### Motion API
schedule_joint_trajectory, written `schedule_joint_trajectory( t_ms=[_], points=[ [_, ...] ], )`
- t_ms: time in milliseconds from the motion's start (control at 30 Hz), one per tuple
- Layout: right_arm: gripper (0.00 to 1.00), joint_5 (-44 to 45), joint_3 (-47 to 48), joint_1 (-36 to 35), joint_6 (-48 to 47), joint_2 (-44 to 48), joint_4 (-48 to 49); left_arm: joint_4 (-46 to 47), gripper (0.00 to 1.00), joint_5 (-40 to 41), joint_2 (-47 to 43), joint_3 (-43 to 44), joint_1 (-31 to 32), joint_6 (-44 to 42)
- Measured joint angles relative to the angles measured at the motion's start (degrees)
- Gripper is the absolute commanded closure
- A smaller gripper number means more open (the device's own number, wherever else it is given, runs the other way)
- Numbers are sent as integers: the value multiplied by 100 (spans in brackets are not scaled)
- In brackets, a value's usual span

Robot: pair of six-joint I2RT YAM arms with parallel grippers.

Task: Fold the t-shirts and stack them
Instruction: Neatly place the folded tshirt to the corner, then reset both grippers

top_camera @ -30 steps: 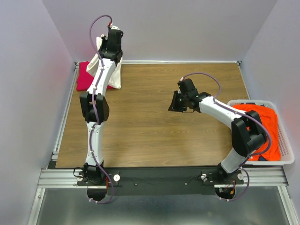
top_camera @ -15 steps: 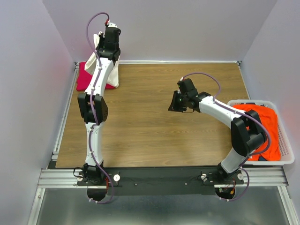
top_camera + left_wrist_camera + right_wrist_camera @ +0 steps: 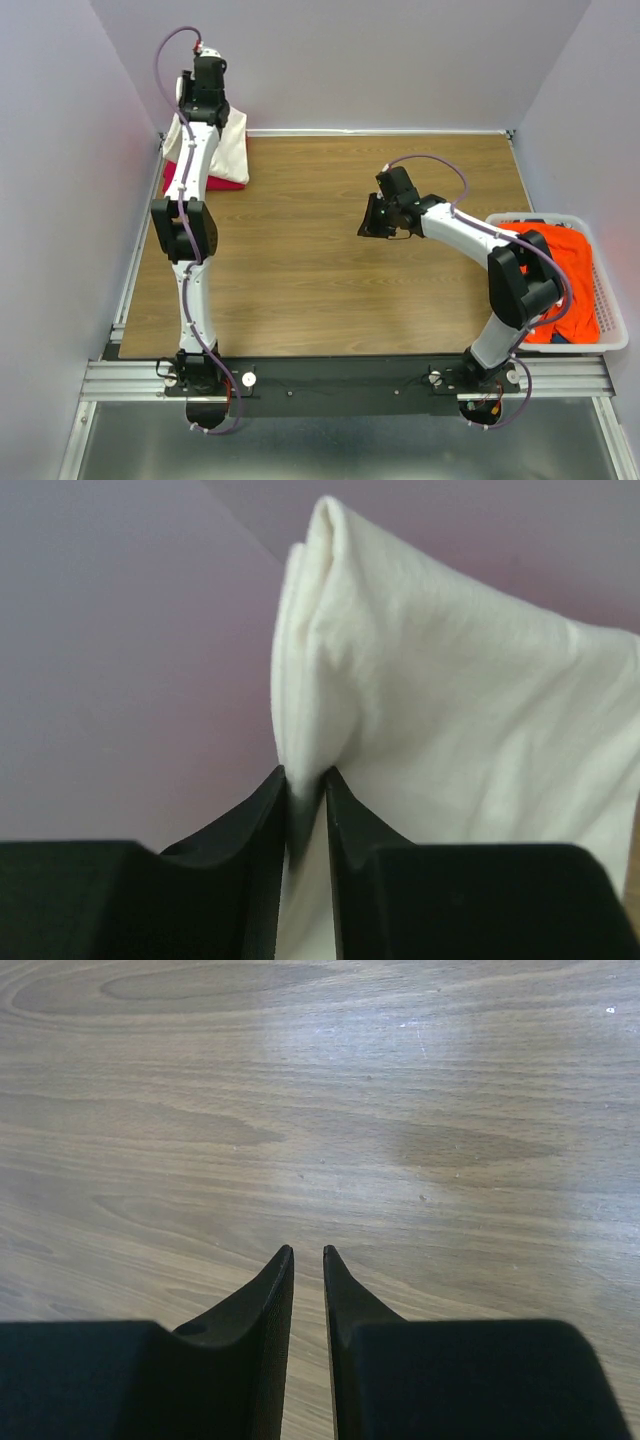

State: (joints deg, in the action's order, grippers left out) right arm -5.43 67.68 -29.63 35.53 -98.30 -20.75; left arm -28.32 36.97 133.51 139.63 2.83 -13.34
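The white laundry basket (image 3: 612, 310) sat at the right edge of the counter (image 3: 320, 290), and the orange-red t-shirt (image 3: 590, 305) lay crumpled inside it, filling most of it. The right arm's elbow crossed in front of the basket and hid part of that shirt.

At the far left corner the magenta-pink t-shirt (image 3: 174, 180) lay flat on the counter. The cream-white t-shirt (image 3: 233, 145) hung above it, its lower edge draped over the pink one so that only two pink strips showed.

The left pincer (image 3: 305, 776) was raised close to the back wall and clamped on a fold of the cream-white t-shirt (image 3: 450, 710), with the cloth wedged between its tips. From above, the left arm covered the middle of that shirt, and the fingertips could not be made out there.

The right pincer (image 3: 307, 1251) hovered over bare wood near the counter's centre, well apart from every shirt. Its tips stood slightly apart with nothing between them.
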Motion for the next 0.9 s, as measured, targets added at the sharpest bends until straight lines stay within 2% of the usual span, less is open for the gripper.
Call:
schedule_joint_trajectory(
  t_ms=[33, 267, 567, 800, 900],
  points=[
    [75, 0, 11, 0, 0, -11, 2, 24, 3, -2, 9, 2, -46, -31],
    [73, -2, 28, 0, 0, -31, -13, 192, 2, -199, 55, 20, -479, 275],
    [73, 11, 28, 0, 0, 127, -42, 251, 2, -861, -199, -273, -372, 841],
    [73, 153, 28, 0, -2, 415, -42, 289, 2, -1626, -957, -1169, -343, 1700],
    [73, 205, 28, 0, -2, 490, -44, 466, 2, -1945, -1644, -2114, -315, 2201]
  ],
)
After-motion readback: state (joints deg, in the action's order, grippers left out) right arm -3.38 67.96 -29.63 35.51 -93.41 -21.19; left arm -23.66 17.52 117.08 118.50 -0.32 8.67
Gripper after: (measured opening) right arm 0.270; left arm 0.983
